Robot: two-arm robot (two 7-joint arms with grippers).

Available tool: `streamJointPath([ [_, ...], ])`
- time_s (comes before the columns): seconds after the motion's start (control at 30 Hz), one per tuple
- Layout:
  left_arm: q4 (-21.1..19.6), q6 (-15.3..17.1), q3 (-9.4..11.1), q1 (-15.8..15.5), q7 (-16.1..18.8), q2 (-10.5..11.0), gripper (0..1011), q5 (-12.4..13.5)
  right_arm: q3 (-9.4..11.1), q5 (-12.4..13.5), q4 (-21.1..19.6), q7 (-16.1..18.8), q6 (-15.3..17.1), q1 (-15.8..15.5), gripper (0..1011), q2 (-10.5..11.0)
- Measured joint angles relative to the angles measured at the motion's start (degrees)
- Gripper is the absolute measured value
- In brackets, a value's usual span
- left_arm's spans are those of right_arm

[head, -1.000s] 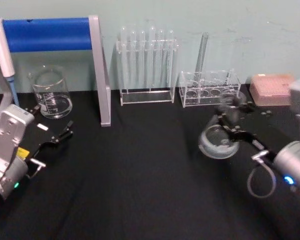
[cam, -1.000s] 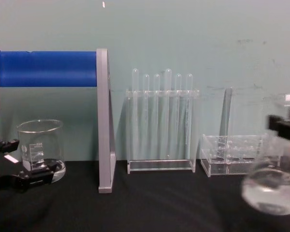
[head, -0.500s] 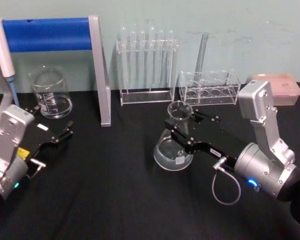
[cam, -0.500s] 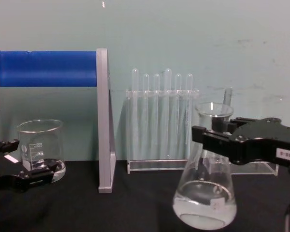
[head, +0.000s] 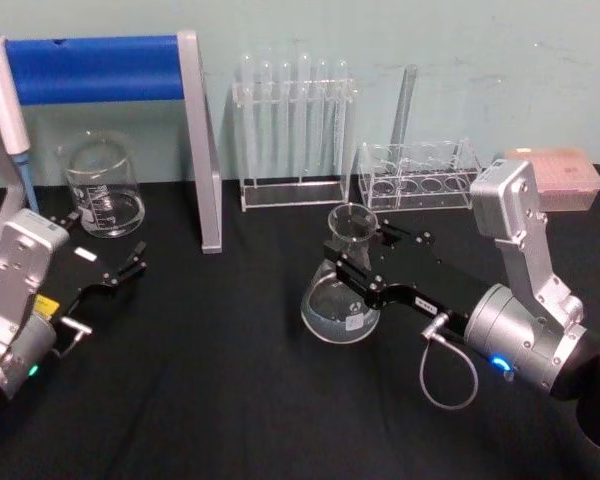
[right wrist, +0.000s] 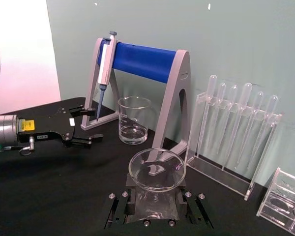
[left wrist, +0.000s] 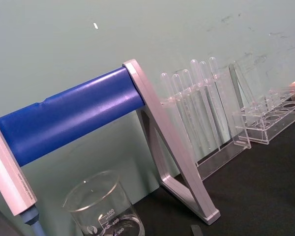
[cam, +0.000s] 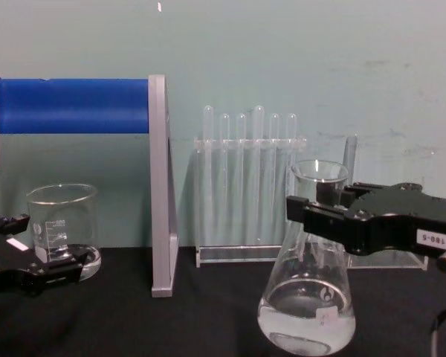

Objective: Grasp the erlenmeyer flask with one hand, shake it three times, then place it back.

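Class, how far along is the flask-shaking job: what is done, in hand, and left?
Done: the right hand is shut on the neck of the flask. In hand: the flask is held low by the table; shakes cannot be counted here. Left: set it down, let go. The left hand idles open near the beaker.

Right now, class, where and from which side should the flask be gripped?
Grip the flask at its narrow neck, under the flared rim, level from the right, as the right pincer does; the wide sloping body would likely slip. Left pincer sits by the beaker.
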Motion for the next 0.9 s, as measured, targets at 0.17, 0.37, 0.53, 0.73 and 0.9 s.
streamJointPath([
  [0.17,0.0,0.0,0.0,0.0,0.0,0.0,1001,0.0,-0.32,0.34,0.0,-0.07,-0.1,0.1,449,0.41],
  [0.37,0.0,0.0,0.0,0.0,0.0,0.0,1001,0.0,-0.52,0.59,0.0,-0.09,-0.25,0.19,449,0.8],
  [0.53,0.0,0.0,0.0,0.0,0.0,0.0,1001,0.0,-0.81,0.87,0.2,0.2,-0.68,0.32,449,1.23],
  [0.73,0.0,0.0,0.0,0.0,0.0,0.0,1001,0.0,-1.08,1.3,0.8,1.01,-1.43,0.31,449,1.79],
  [0.9,0.0,0.0,0.0,0.0,0.0,0.0,1001,0.0,-1.44,1.42,1.62,1.99,-2.43,0.1,449,2.55],
])
